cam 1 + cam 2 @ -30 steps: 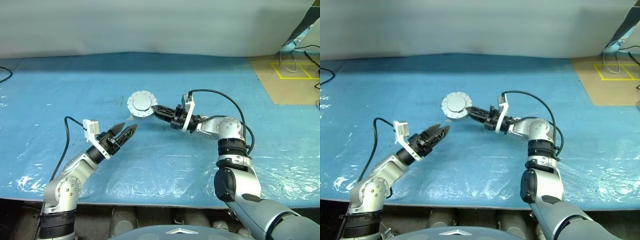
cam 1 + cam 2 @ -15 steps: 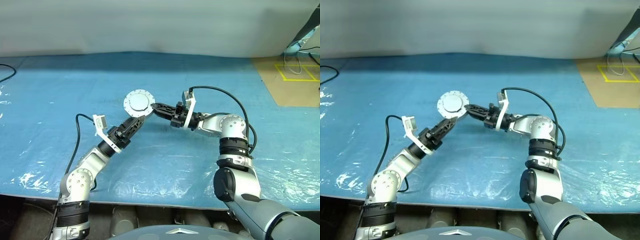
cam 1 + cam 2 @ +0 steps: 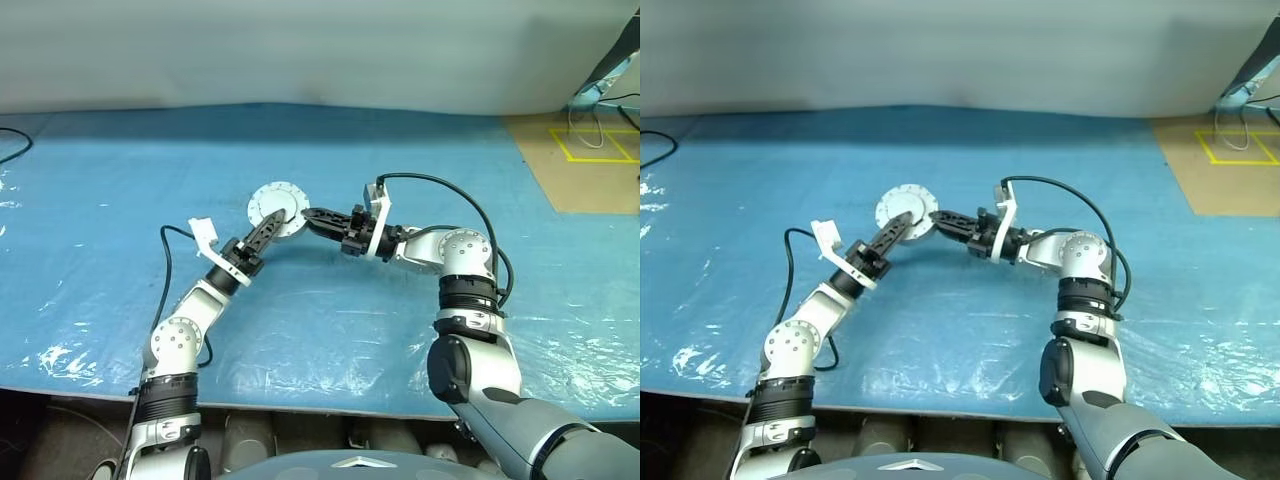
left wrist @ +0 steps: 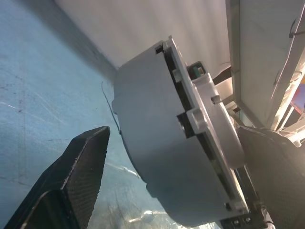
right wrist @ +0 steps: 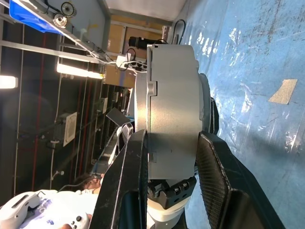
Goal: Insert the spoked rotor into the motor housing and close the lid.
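Motor housing [image 3: 279,208], lid closed, held above the blue desk [image 3: 120,180], clamped by the right hand [image 3: 311,216]; left hand [image 3: 272,221] spread wide around its rim. White wall behind.

A blue plastic sheet [image 3: 300,340] was spread over the table, backed by a pale wall [image 3: 300,50]; brown flooring [image 3: 580,165] with yellow tape lay beyond the far right corner.
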Robot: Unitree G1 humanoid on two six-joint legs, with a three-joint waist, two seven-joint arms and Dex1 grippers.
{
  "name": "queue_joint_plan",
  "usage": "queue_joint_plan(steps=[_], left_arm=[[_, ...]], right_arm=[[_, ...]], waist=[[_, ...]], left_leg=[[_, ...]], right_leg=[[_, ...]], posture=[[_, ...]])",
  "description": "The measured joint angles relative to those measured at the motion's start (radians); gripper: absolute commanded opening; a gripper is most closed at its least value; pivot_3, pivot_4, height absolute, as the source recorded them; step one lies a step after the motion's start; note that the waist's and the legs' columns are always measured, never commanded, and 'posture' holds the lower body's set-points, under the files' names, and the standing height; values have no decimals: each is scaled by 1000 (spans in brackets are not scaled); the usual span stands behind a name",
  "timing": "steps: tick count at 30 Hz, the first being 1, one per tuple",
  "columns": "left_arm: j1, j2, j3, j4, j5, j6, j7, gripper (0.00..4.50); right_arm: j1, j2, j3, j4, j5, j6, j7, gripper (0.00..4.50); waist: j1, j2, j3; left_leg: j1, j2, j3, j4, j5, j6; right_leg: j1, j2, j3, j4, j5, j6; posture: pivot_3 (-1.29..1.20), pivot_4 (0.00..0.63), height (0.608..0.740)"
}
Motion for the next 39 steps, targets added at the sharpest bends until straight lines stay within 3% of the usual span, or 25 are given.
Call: queue_joint_plan(steps=[7,14,24,30,39], left_arm=[[-34,-19,12,3,-14,11,50,4454],[-26,-33,36,8,-75,46,66,2934],[11,100,66,6,-308,304,135,2631],[11,142,64,6,-321,356,138,2631],[7,116,59,7,-288,333,137,2625]], right_arm=[[0,2,10,0,0,1,-4,1225],[0,-3,9,0,0,1,2,1225],[0,2,0,10,-1,-4,-17,1225],[0,21,-17,11,-1,-11,-55,1225],[4,13,12,-23,-13,-44,-57,1225]], waist=[[0,0,0],[0,-1,1],[2,-2,1],[1,-2,1],[0,-3,2]], left_leg=[[0,0,0,0,0,0],[0,0,0,0,0,0],[1,0,-1,0,0,0],[1,0,-1,1,0,0],[1,0,-2,0,0,-1]], right_leg=[[0,0,0,0,0,0],[0,0,0,0,0,0],[0,0,0,0,0,0],[0,0,0,0,0,1],[0,0,0,0,0,1]], posture=[[0,150,740],[0,150,740],[0,150,740],[0,150,740],[0,150,740]])
